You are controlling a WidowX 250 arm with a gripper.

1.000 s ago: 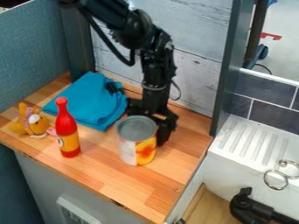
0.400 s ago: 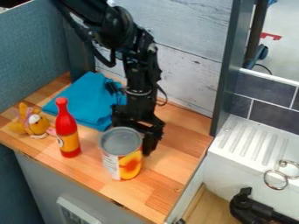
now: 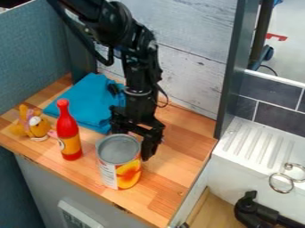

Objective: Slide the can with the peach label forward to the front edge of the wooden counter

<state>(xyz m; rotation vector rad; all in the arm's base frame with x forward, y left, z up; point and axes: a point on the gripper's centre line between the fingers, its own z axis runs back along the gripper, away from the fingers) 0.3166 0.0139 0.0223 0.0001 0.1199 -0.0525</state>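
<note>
Left of the lower centre, the can (image 3: 118, 164) seems already down, upright on the wooden counter (image 3: 174, 165), the gripper (image 3: 134, 142) not yet clear behind it, its opening and any hold impossible to tell.

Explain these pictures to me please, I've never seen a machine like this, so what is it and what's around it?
The black machine is a robot arm. It comes in from the top, and its gripping end, the tool, hangs low over a wooden counter. One fixed camera looks down at a slant for every picture.

The tool is right behind a can with fruit on its label; whether it grips the can, I can't tell. To the left in the picture are a red bottle, a small orange-yellow toy and a folded blue cloth. At the right is a white ridged surface.
</note>
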